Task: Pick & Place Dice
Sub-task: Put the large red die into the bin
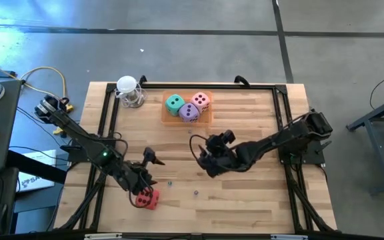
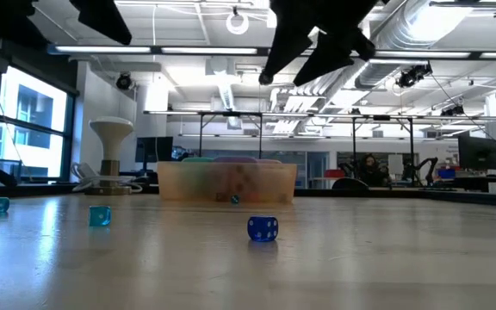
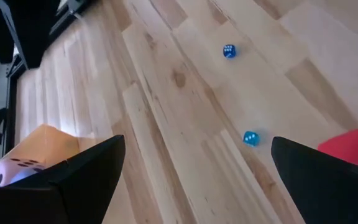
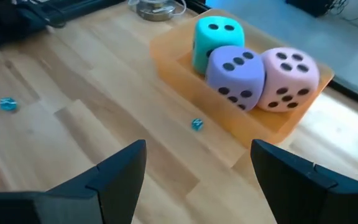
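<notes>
An orange tray (image 1: 187,115) at the table's far middle holds a teal die (image 4: 217,32), a purple die (image 4: 235,73) and a pink die (image 4: 289,76), packed side by side. A red die (image 1: 148,199) rests on the table near the front left. My left gripper (image 1: 150,177) hovers open just on the far side of it. The die's corner (image 3: 352,144) shows past one finger, and nothing is between the fingers. My right gripper (image 1: 203,157) hangs open and empty over the table's middle, pointing at the tray (image 4: 229,118).
Small blue and teal dice lie loose on the wood: one (image 3: 229,51), another (image 3: 250,138), a third (image 4: 196,124) by the tray. A white-topped clear object (image 1: 129,91) stands at the far left. A black frame (image 1: 105,127) borders the table.
</notes>
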Motion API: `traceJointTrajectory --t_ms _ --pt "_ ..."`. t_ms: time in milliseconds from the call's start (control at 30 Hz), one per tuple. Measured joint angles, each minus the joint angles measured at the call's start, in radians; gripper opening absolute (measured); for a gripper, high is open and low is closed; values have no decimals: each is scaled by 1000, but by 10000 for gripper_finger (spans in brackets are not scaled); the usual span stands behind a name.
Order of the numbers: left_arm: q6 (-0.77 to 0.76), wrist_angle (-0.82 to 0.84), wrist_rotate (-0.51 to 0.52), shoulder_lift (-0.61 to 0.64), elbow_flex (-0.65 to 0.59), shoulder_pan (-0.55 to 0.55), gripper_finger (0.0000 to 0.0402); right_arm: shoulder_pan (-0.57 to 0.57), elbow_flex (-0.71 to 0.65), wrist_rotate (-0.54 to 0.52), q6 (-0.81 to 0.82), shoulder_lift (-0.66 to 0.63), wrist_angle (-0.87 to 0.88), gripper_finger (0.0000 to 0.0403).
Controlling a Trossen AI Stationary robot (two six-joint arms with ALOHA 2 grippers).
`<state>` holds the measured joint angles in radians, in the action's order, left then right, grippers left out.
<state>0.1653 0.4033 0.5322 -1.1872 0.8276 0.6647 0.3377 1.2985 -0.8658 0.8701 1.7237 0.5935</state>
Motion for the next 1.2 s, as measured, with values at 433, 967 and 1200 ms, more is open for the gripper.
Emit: traceJointTrajectory --t_ms 433,967,1200 --pt "-24 -75 0 -6 0 -15 395 76 -8 1 51 0 -130 281" --pt "-124 -175 -49 -5 0 -41 395 167 -8 -29 51 0 -201 281" --pt "-105 -171 -70 -6 0 -41 400 182 -8 -29 50 0 -203 281"
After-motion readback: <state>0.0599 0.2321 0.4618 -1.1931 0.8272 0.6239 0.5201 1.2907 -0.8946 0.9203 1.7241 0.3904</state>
